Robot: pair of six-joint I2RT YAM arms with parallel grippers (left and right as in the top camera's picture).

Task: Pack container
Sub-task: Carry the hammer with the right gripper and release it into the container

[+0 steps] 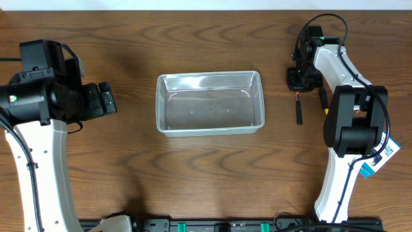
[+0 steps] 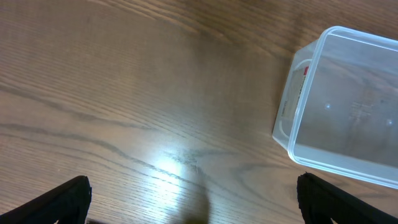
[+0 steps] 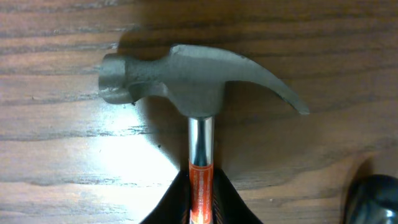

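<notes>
The clear plastic container (image 1: 210,103) stands empty at the middle of the table; its left end shows in the left wrist view (image 2: 339,106). A hammer (image 3: 193,78) with a grey steel head and an orange-labelled shaft lies right of the container, its dark handle (image 1: 299,113) pointing toward the front. My right gripper (image 3: 201,199) is shut on the shaft just below the head, and shows over the hammer's head in the overhead view (image 1: 301,78). My left gripper (image 2: 193,208) is open and empty over bare wood, left of the container (image 1: 106,100).
A dark rounded object (image 3: 373,196) lies just right of the hammer; in the overhead view a black and yellow tool (image 1: 324,100) is partly hidden under the right arm. The table is brown wood.
</notes>
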